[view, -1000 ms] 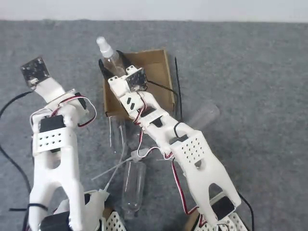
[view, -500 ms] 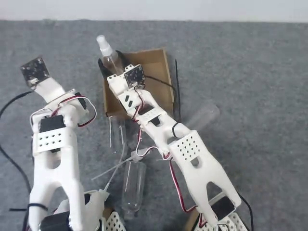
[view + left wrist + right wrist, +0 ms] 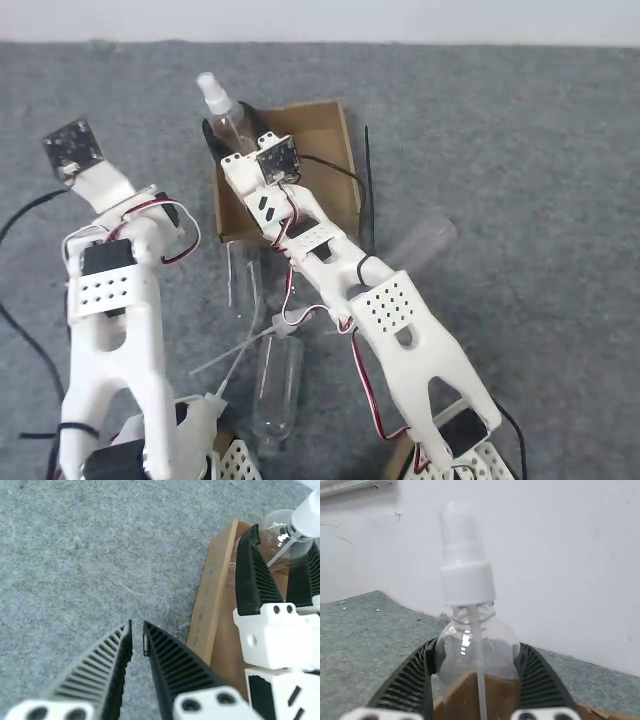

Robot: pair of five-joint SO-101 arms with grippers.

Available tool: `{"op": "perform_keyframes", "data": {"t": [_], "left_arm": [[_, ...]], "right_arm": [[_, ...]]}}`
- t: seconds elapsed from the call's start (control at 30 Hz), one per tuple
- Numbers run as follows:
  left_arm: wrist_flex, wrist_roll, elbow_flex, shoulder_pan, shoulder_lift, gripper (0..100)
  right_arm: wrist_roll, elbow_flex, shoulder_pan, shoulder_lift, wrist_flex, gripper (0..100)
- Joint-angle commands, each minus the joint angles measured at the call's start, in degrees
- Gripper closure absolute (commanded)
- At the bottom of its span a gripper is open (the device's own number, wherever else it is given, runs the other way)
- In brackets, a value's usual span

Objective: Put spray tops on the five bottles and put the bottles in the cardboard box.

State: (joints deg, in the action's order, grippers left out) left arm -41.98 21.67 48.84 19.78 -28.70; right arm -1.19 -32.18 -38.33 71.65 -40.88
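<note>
Step in hand: boxing a finished bottle; judged as the placing stage, with the capping of this one done.
Right gripper [image 3: 232, 128]: clenched on the clear bottle [image 3: 475, 652], one black finger against each side of its shoulder.
Bottle's place: between the right fingers, at the corner of the cardboard box [image 3: 345, 150] nearest the left arm; lower body in front of the box's corner walls, which show through it.
Bottle's heading: upright, white spray top [image 3: 467, 582] up and well above the fingertips, base down below them.
Long axis: near vertical, crossing the line of the fingers, dip tube running straight down inside.
Contact with box floor: cannot tell.
Left gripper [image 3: 137, 627]: drawn almost together, a slim gap only, nothing between the fingers; over bare grey carpet, the box's outer wall just beside one fingertip.
Left to do: likely much; three uncapped bottles [image 3: 278, 380] lying on the carpet, well apart from both sets of fingers, loose spray tops with dip tubes [image 3: 283, 322] among them.
Next move calls for: lowering until the base sits on the box floor, inside the wall and not on its rim, then easing the right fingers apart evenly.
Risk: tall and narrow, so apt to tip against the wall or over it if let go tilted or too high.
</note>
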Motion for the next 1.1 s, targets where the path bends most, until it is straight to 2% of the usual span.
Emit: {"op": "perform_keyframes", "data": {"t": [0.0,0.2,1.07], "left_arm": [[1.7,0.2,-1.1,0.0,-3.1,97],[1.8,0.2,-1.1,0.0,-3.1,97],[1.8,0.1,-1.1,0.0,-3.1,97]], "right_arm": [[1.3,-3.1,0.6,-0.8,1.7,91.8],[-0.9,-3.1,0.6,-1.0,5.3,76.2],[-0.8,-3.0,1.5,-1.5,5.4,75.9]]}}
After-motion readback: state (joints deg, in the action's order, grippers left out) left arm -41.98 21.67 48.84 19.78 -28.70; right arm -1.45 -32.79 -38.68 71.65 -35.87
